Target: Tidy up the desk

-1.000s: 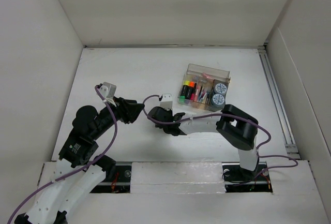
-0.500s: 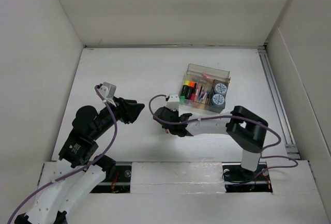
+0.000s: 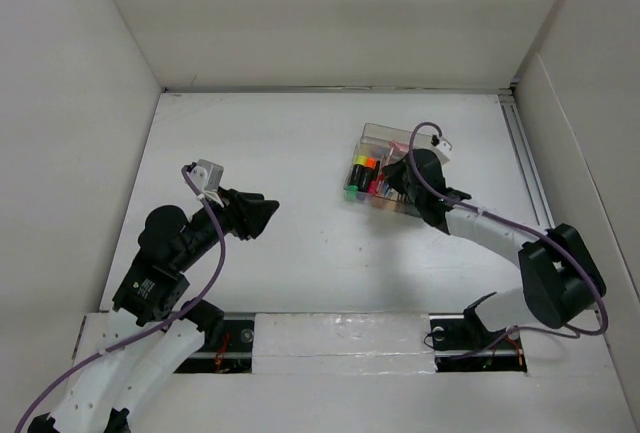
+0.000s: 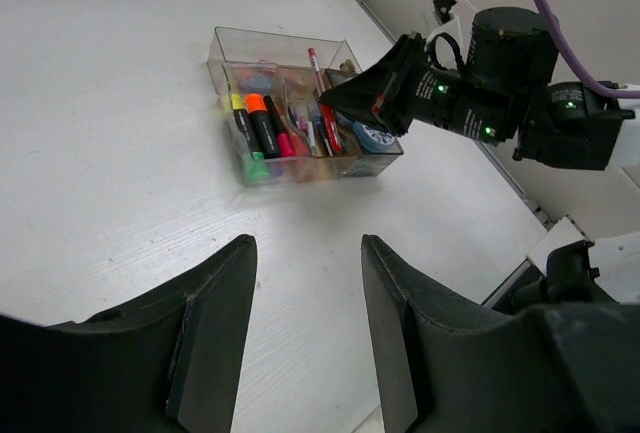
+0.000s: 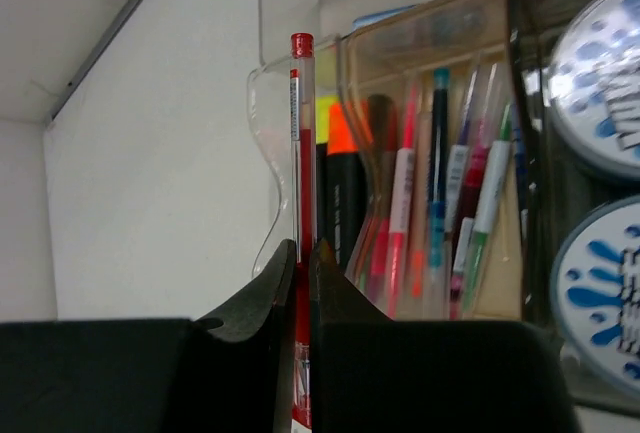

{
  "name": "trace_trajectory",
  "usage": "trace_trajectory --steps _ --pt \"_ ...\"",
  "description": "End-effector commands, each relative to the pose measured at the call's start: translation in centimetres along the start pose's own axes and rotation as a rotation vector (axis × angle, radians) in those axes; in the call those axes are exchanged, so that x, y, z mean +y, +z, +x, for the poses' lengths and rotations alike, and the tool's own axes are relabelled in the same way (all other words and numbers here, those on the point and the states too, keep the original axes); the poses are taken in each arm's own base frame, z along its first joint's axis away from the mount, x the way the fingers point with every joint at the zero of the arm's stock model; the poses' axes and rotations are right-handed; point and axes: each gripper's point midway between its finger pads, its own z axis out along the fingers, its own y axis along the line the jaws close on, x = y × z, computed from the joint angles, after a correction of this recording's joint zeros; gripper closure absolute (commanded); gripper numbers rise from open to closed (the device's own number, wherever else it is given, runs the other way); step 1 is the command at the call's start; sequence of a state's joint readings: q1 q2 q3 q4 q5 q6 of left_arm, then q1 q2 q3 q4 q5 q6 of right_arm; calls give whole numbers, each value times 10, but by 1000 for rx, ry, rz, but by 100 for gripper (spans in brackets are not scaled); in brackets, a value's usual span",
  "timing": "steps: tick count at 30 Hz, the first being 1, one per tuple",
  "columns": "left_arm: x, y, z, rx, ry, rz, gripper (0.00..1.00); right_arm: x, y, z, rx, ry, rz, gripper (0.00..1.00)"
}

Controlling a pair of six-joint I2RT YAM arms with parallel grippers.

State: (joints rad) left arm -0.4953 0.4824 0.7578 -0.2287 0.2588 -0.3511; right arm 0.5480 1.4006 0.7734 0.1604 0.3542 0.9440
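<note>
The right fingers (image 5: 250, 353) are clamped on a red pen (image 5: 301, 203), held at the clear organizer (image 3: 385, 133), likely to slot it among the pens there. The left fingers (image 4: 215, 343) stand apart, empty, above the white worktop (image 3: 260, 133) that spreads beneath both arms.

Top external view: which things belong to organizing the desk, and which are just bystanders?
In the job: desk, red pen, right gripper shut on it, clear organizer holding highlighters and pens.
Bystanders: left gripper, open and holding nothing; white walls.
</note>
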Motion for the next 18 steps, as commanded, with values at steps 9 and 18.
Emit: trace_trajectory --steps 9,18 --pt "-7 1 -13 -39 20 28 57 -17 37 -24 30 114 -35 100" --pt "-6 2 -13 -39 21 26 57 -31 54 -23 41 136 5 100"
